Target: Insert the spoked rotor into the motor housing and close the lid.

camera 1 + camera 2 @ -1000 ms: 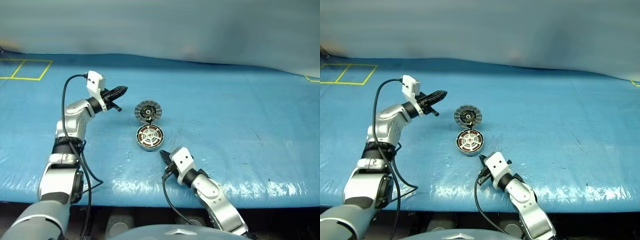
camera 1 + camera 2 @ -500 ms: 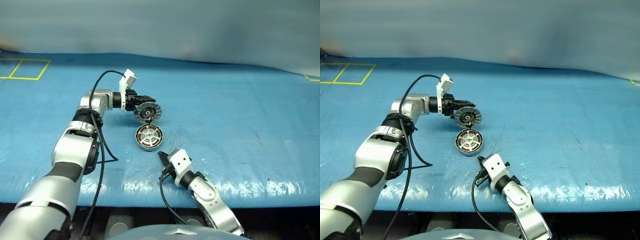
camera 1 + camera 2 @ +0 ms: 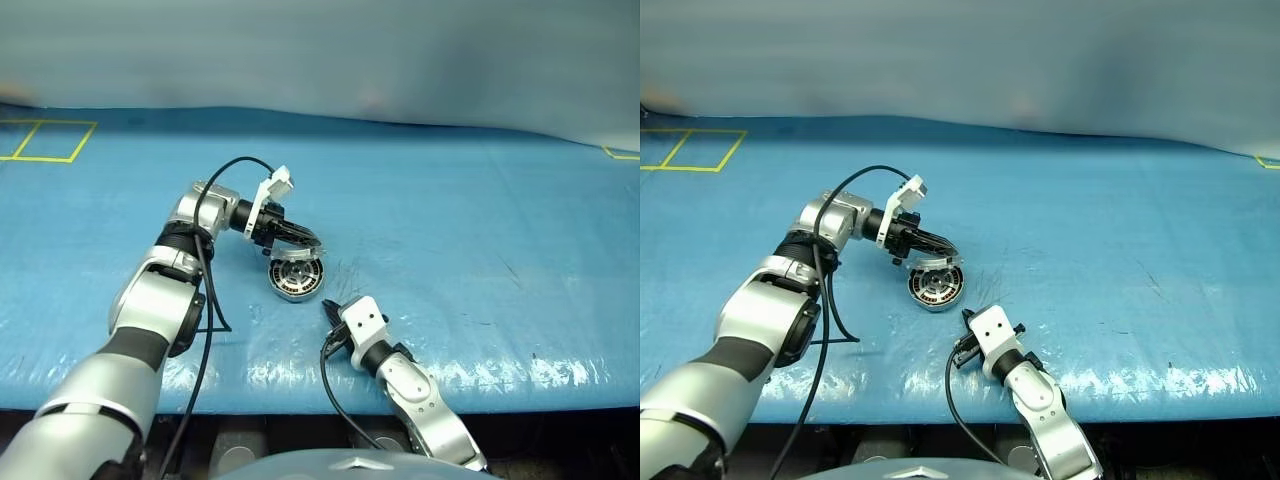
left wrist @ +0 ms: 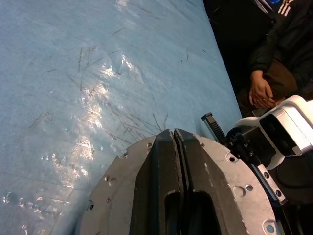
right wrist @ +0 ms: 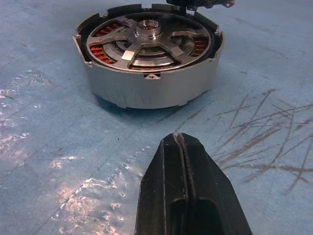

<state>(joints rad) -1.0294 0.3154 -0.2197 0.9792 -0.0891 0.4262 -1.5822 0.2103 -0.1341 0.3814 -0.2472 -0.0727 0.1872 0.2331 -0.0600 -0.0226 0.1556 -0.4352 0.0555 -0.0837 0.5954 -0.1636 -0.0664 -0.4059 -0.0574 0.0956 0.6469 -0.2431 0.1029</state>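
Rotor [image 5: 146, 41], spoked and silver, sits inside the motor housing [image 5: 146, 88] on the blue desk [image 3: 480, 200], copper windings showing between the spokes. The lid [image 3: 300, 243] stands tilted over the housing's far edge, plain grey face toward the left tool [image 3: 285, 229], whose closed fingers press against it without gripping. The right tool [image 3: 327, 311] rests near the housing's front, apart from it, fingers closed and empty

Blue plastic sheeting [image 3: 480, 200] spread over the table, wrinkled and glossy along the near edge, scratched in places. Yellow taped squares [image 3: 45, 140] at its far left corner. A seated person's hand [image 4: 261, 90] beyond the edge.
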